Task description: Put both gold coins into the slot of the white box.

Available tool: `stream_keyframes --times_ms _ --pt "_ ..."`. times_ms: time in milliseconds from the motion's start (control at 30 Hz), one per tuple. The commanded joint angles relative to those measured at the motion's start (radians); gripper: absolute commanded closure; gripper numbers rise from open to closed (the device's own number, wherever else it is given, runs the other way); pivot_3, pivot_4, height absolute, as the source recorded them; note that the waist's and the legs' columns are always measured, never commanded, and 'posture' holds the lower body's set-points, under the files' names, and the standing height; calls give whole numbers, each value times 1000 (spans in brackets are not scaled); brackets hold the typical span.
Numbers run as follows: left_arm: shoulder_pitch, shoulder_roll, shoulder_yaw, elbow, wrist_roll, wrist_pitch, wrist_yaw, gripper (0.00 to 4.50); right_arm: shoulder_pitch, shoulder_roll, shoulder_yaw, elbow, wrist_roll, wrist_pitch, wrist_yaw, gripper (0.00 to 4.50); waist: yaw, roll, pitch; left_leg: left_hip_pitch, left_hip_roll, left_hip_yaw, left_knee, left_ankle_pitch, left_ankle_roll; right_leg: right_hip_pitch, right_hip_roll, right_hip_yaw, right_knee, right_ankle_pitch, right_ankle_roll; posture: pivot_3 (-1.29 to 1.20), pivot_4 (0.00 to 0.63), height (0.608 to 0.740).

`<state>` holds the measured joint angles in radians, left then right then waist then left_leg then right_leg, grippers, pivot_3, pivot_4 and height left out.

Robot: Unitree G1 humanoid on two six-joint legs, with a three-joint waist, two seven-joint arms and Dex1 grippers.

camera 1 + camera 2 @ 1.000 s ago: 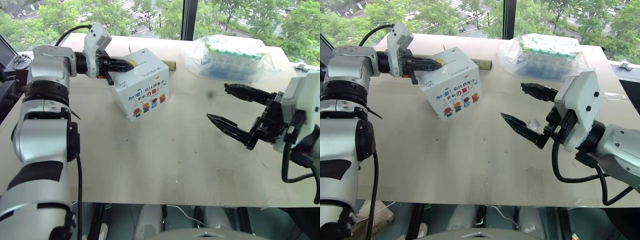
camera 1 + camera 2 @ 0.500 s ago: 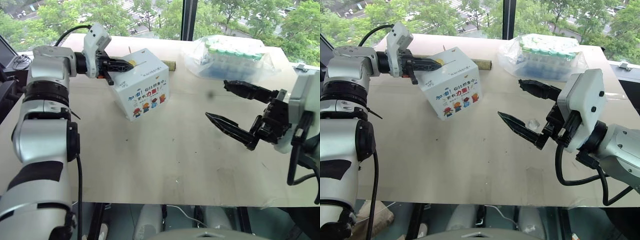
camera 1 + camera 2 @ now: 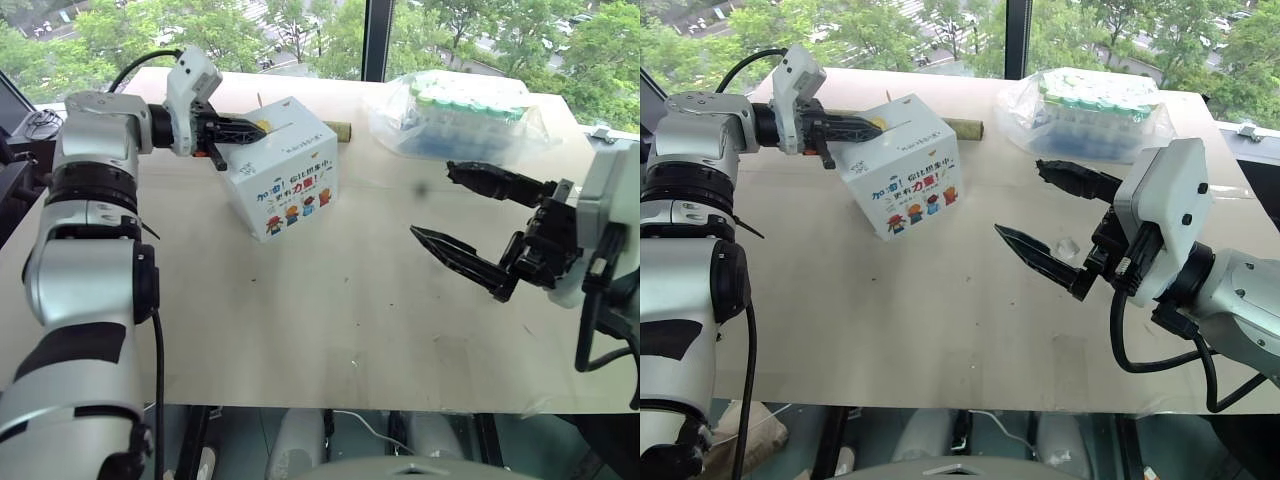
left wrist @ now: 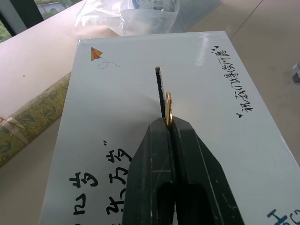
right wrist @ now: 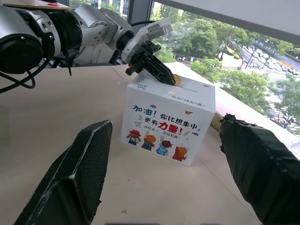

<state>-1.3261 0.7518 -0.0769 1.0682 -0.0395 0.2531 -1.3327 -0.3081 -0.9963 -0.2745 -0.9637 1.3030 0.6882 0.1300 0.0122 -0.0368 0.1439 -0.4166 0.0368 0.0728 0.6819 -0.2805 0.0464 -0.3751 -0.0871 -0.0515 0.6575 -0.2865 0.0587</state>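
- Gold glinted at the tip of the left end effector, whose black fingers were clenched on one gold coin, held on edge in the slot in the top face of the white box.
- The coin was lined up with the dark slit, its lower edge in it, so a push or a release from there could have sent it down into the box.
- The box stood flat on the desk, but pressure could have tipped it.
- The right end effector hung released and empty, well apart.
- What the box held could not be told; a clear bag behind contained green-capped tubes.
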Motion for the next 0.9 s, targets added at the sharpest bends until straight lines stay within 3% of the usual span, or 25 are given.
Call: stream_keyframes --times_ms 33,67,133,333,467,600,700,767,900 --pt "27 14 -21 0 41 10 0 4500 -4 -13 -30 -18 9 -29 -6 596 0 0 0 0 0 0 0 0 0 0 0 0 0 0 0 0 150 740" --pt "27 13 -22 -1 39 10 -7 4067 -3 -14 -31 -18 9 -29 -7 518 0 0 0 0 0 0 0 0 0 0 0 0 0 0 0 0 150 740" --pt "33 14 -22 -7 37 9 -12 3679 -1 -14 -31 -18 14 -29 -9 518 0 0 0 0 0 0 0 0 0 0 0 0 0 0 0 0 150 740" --pt "42 9 22 -31 1 -1 17 986 7 -17 -36 -18 20 -30 -8 518 0 0 0 0 0 0 0 0 0 0 0 1 0 0 0 0 150 740" --pt "58 -16 114 -151 -129 58 -71 986 33 -19 -45 -21 -9 -29 -14 518 3 -1 0 0 0 0 0 0 0 0 0 0 1 0 0 0 150 740" --pt "181 -70 191 -517 -307 262 -51 986 113 30 -68 -25 -90 -45 -59 518 4 -2 0 -3 0 -2 3 0 0 0 -1 -1 0 0 0 0 150 740" --pt "323 -143 247 -877 -461 474 94 986 262 70 -130 -24 -68 -44 -54 518 0 -2 0 -3 0 -2 3 0 0 1 -2 -1 0 0 0 0 150 740" --pt "439 -187 267 -1092 -537 559 185 949 373 93 -190 -30 -96 -47 -25 16 0 -1 -1 -2 0 -3 3 0 0 2 -2 0 0 0 0 0 150 740" --pt "625 -246 303 -1365 -640 663 353 949 601 131 -300 -55 -198 -69 91 7 -1 0 -1 1 1 -3 0 0 0 4 -1 1 -3 0 0 0 150 740"
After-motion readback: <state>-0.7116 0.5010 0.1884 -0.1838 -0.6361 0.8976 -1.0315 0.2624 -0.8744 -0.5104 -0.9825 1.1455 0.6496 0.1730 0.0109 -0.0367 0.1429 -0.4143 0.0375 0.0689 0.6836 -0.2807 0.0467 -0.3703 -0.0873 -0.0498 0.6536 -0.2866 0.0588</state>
